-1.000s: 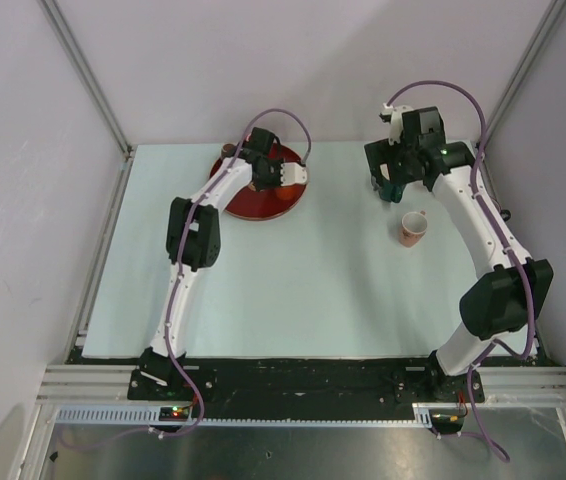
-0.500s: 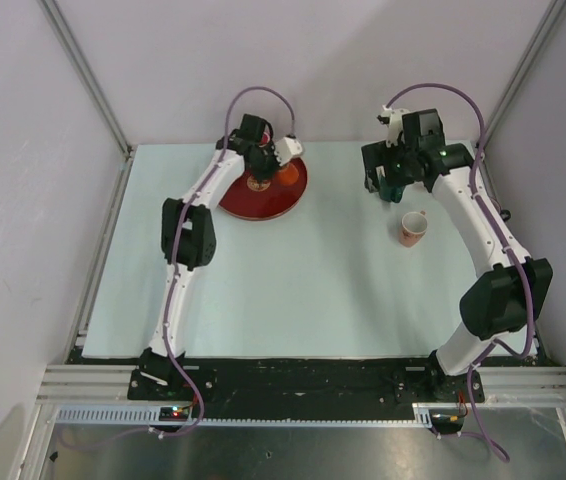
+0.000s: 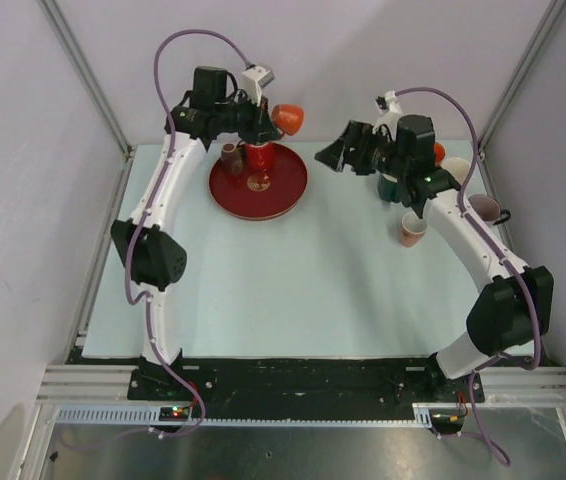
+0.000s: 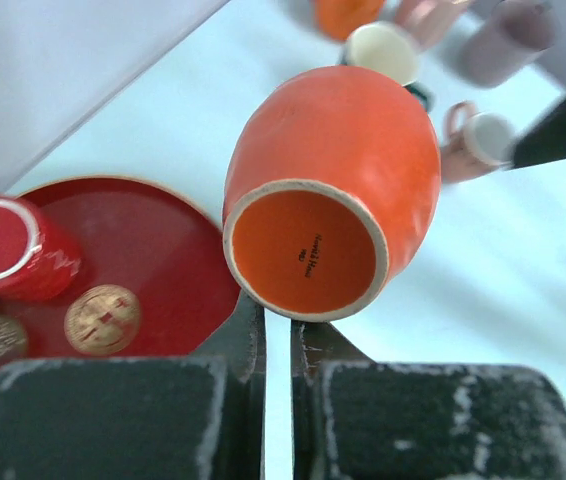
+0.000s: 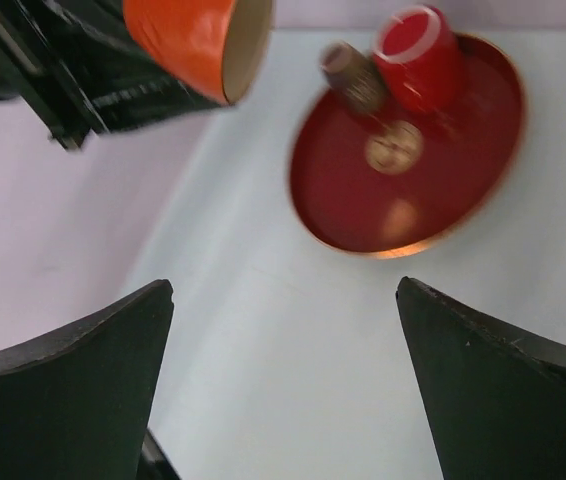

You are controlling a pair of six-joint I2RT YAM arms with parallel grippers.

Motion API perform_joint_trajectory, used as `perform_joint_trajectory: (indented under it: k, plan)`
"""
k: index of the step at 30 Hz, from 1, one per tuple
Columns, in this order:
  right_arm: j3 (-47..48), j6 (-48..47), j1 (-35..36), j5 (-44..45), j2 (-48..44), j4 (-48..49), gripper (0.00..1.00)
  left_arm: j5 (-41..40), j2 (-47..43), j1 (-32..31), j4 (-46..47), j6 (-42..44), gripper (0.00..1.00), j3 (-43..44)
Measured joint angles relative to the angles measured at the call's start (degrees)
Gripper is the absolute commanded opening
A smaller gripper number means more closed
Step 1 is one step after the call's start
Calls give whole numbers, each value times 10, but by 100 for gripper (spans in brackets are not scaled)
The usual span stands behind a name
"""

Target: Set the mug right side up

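Orange glazed ceramic mug point(image 3: 286, 118), upper centre, aloft: likely rigid, slick, chippable. Left gripper point(image 4: 278, 330) pinches it narrowly from beneath; right gripper point(image 5: 285, 290) agape.

We count one red plate point(image 3: 288, 195), two cups point(image 4: 3, 245), one gold disc point(image 4: 103, 318), one lifted orange mug point(image 4: 338, 160), at least four other mugs point(image 4: 478, 140).

A: Mug point(image 3: 287, 118), appearance?
B: Orange glaze, rounded barrel body. Pale unglazed foot ring, small dark stamp on the base. Interior is cream.
A: Pose?
B: On its side, off the table. In the left wrist view the base faces the lens and the mouth points away.
A: Location?
B: Held aloft by the left gripper point(image 4: 275, 335), above the far rim of the red tray point(image 3: 285, 192).
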Motion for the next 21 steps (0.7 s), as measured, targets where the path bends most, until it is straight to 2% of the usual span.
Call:
perform_joint_trajectory:
  k: [7, 11, 13, 15, 17, 18, 19, 20, 21]
  plan:
    - [-3, 163, 21, -40, 30, 237, 93, 80, -43, -18, 5, -85, 0, -9]
    - [-3, 219, 24, -44, 44, 319, 87, 99, -44, -30, 4, -100, 0, -19]
    - [-3, 239, 25, -46, 48, 349, 80, 105, -44, -35, 2, -103, 0, -21]
    - [-1, 258, 26, -52, 56, 373, 63, 114, -44, -39, 2, -103, 0, -21]
    - [2, 283, 26, -61, 71, 391, 36, 123, -44, -42, 4, -102, 0, -21]
    - [4, 289, 26, -65, 78, 397, 18, 127, -44, -42, 5, -99, 0, -21]
    - [6, 305, 25, -71, 90, 403, 9, 134, -44, -42, 8, -98, 0, -21]
    - [6, 312, 24, -77, 98, 410, 4, 136, -44, -42, 7, -97, 3, -21]
    - [6, 337, 24, -88, 104, 419, 2, 132, -44, -43, 11, -95, 31, -24]
